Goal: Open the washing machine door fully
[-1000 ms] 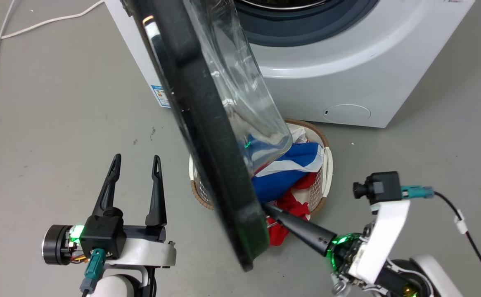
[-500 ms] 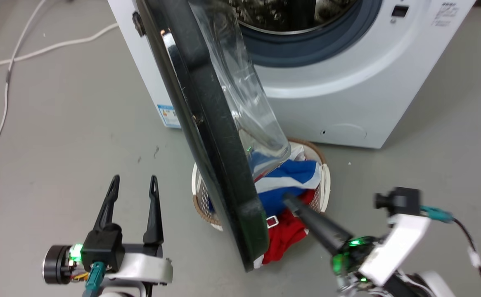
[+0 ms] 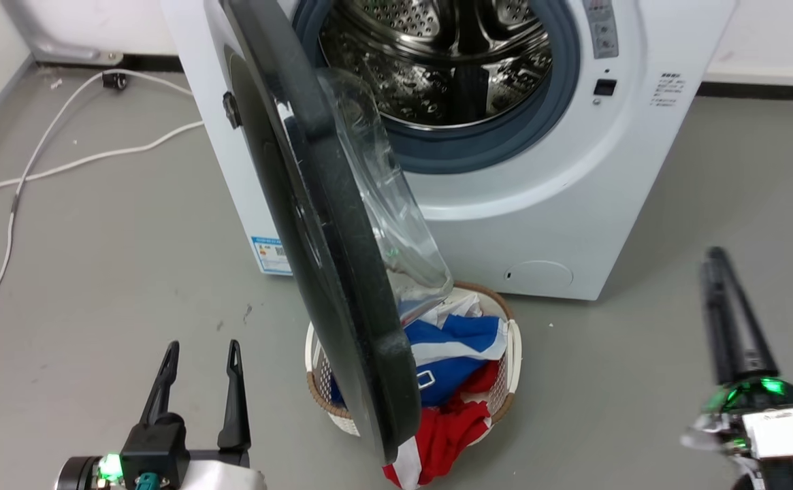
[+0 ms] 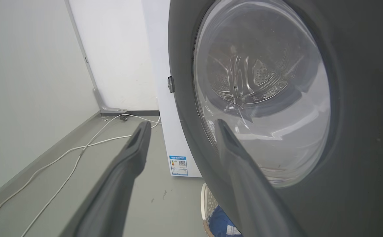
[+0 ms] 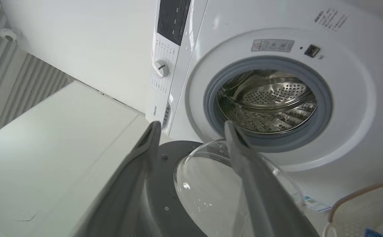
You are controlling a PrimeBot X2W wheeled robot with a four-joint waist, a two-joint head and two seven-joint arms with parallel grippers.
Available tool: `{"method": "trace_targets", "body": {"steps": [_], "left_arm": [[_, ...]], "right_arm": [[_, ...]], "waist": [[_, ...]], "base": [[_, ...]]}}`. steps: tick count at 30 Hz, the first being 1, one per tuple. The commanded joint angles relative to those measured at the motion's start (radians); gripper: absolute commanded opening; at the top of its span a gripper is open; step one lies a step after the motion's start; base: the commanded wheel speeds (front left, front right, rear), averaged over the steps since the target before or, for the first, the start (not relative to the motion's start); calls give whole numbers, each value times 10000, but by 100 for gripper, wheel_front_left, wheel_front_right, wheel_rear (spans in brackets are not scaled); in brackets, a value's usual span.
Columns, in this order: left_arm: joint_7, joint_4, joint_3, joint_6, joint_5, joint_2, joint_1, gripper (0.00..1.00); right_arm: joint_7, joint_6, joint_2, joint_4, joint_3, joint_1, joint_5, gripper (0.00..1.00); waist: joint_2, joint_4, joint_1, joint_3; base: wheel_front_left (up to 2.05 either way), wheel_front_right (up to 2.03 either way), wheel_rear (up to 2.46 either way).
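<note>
- Black-rimmed door (image 3: 328,238) stands about half open; judged best to press its inner rim outward, steadily.
- Left gripper (image 3: 203,347) and right gripper (image 3: 716,265): jaws spread, holding nothing.

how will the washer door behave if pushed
The door would probably swing as one rigid piece; its thick black rim looks stiff. The bulging glass bowl likely makes it heavy, and the smooth rim may be slippery.

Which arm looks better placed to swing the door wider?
Probably right: the right gripper sits on the door's inner, glass side and can push. The left gripper stands on the outer side, in its path.
</note>
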Motion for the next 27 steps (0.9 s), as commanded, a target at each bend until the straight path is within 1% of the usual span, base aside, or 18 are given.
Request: {"method": "trace_targets", "body": {"steps": [1, 2, 4, 7, 9, 10, 11, 12, 15, 17, 19, 20, 22, 27], "left_arm": [[-28, -32, 36, 34, 32, 24, 161, 100], [-28, -46, 44, 43, 35, 23, 212, 100], [-28, -57, 71, 50, 41, 22, 295, 100], [-28, -78, 111, 61, 51, 21, 393, 100], [-28, -109, 130, 66, 57, 20, 422, 100], [-28, -116, 136, 60, 64, 22, 422, 100], [-28, -116, 136, 60, 64, 22, 422, 100], [-28, -126, 153, 47, 72, 22, 427, 100], [-28, -125, 146, 33, 85, 18, 418, 100], [-28, -120, 128, 20, 82, 15, 390, 100], [-28, -119, 110, 4, 77, 11, 360, 100], [-28, -119, 110, 4, 77, 11, 360, 100], [-28, -123, 84, 14, 83, 2, 335, 100], [-28, -97, 52, 20, 78, -4, 301, 100]], "right_arm": [[-641, 29, -279, -72, -68, 132, -875, 100], [-1107, 29, -461, -88, -4, 174, -1538, 100], [-1692, 27, -757, -11, 77, 279, -2972, 100], [-1947, 27, -889, 35, -97, 318, -5290, 100], [-1955, 28, -538, -195, -452, 262, -6903, 100], [-1943, 28, -491, -290, -530, 280, -7837, 100], [-1943, 28, -491, -290, -530, 280, -7837, 100], [-1949, 26, -322, -365, -568, 408, -9356, 100], [-1952, 24, -75, -127, -675, 601, -11018, 100], [-1953, 15, 144, 175, -748, 754, -11773, 100], [-1952, 15, 328, 522, -919, 894, -12239, 100], [-1952, 15, 328, 522, -919, 894, -12239, 100], [-1954, 15, 458, 893, -1096, 989, -12651, 100], [-1955, 15, 724, 1822, -1383, 1181, -12992, 100]], "waist": [[0, -92, 2, -153], [0, -118, 2, -204], [0, -162, 2, -296], [0, -230, 2, -374], [0, -273, 2, -391], [0, -284, 2, -397], [0, -284, 2, -397], [0, -302, 2, -404], [0, -313, 2, -403], [0, -302, 2, -391], [0, -286, 2, -376], [0, -286, 2, -376], [0, -269, 2, -356], [0, -233, 2, -332]], "base": [[0, 0, 0], [0, 0, 0], [0, 0, 0], [0, 0, 0], [0, 0, 0], [0, 0, 0], [0, 0, 0], [0, 0, 0], [0, 0, 0], [0, 0, 0], [0, 0, 0], [0, 0, 0], [0, 0, 0], [0, 0, 0]]}}
